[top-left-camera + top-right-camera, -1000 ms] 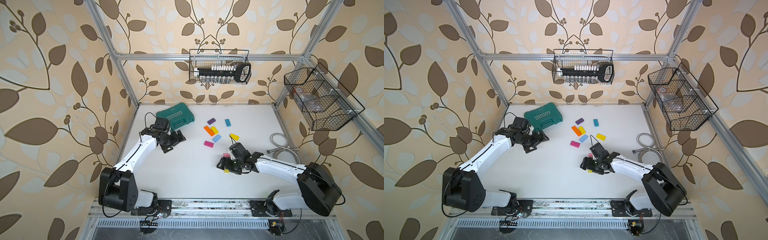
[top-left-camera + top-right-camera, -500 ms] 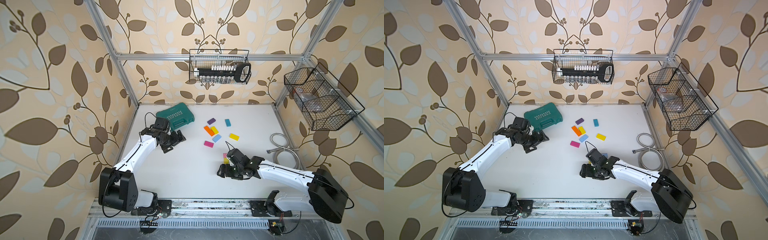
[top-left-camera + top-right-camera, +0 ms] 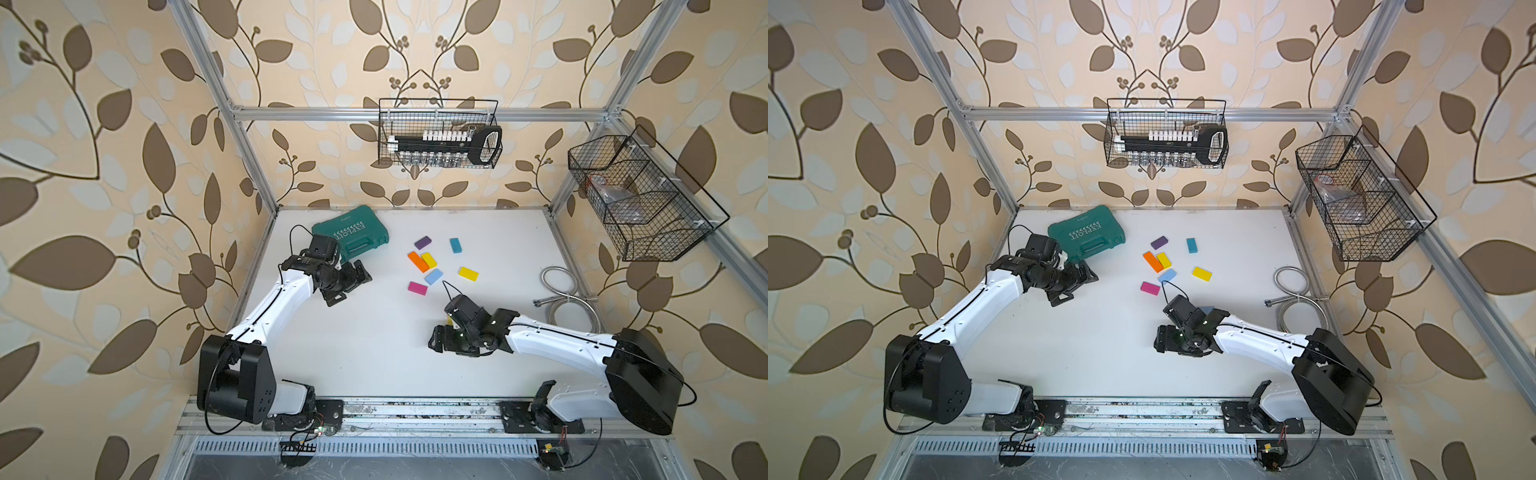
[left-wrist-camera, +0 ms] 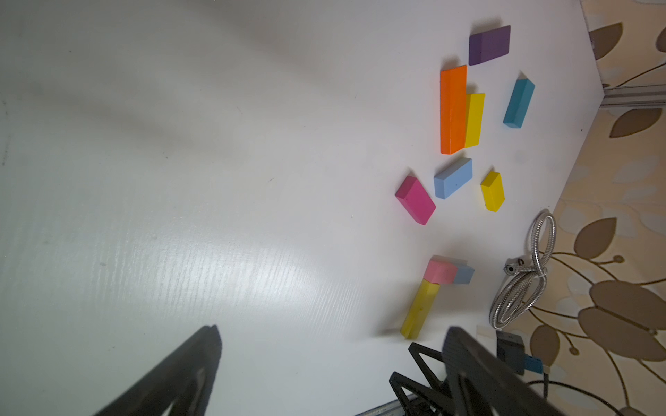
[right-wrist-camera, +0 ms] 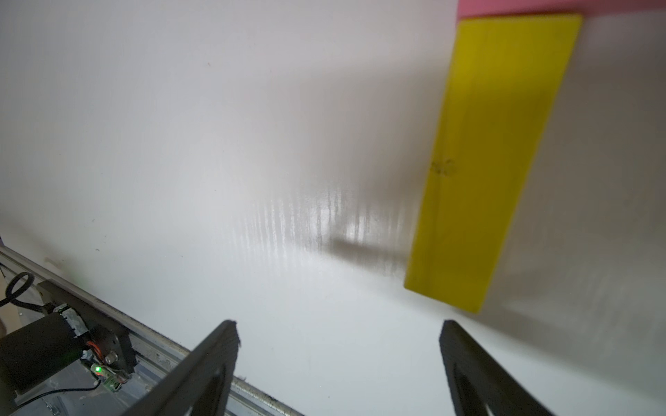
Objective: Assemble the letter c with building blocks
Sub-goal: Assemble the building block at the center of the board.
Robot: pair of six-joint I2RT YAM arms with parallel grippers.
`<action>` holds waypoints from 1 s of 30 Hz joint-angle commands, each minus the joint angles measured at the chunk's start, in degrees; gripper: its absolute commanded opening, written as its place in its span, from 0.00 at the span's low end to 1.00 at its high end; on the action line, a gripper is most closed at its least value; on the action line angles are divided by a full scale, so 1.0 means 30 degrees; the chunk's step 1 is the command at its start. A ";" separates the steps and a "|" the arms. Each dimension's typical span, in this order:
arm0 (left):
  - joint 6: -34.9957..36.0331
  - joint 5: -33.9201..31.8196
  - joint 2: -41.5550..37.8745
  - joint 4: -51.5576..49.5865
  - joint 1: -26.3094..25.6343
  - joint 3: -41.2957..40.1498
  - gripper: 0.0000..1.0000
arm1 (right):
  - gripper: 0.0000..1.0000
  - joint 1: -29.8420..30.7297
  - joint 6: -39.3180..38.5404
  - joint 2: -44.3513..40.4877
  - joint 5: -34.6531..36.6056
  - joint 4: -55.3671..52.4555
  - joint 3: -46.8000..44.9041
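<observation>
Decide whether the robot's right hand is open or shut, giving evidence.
Open: in the wrist view the right hand shows fingers wide apart with only bare table between; the yellow block lies beyond them.

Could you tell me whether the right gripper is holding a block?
No, the right gripper is open and empty; the yellow block lies beyond it.

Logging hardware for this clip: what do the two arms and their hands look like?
The left arm and right arm have white link shells, black joints and bulky black base housings. A thin black cable loops above each wrist. The left hand and right hand are black, with flat tapering fingers on open lattice frames. No readable markings show.
</observation>
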 commanded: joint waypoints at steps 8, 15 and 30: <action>-0.0140 -0.0219 -0.0543 0.0160 -0.0182 -0.0043 0.99 | 0.86 0.0280 0.0200 0.0841 0.0565 0.0145 0.0643; -0.0124 -0.0309 -0.0598 0.0101 -0.0182 -0.0073 0.99 | 0.86 0.0232 0.0170 0.1234 0.0767 0.0236 0.0700; -0.0119 -0.0302 -0.0633 0.0131 -0.0182 -0.0161 0.99 | 0.86 -0.0380 -0.0004 0.1167 0.0901 0.0204 0.0527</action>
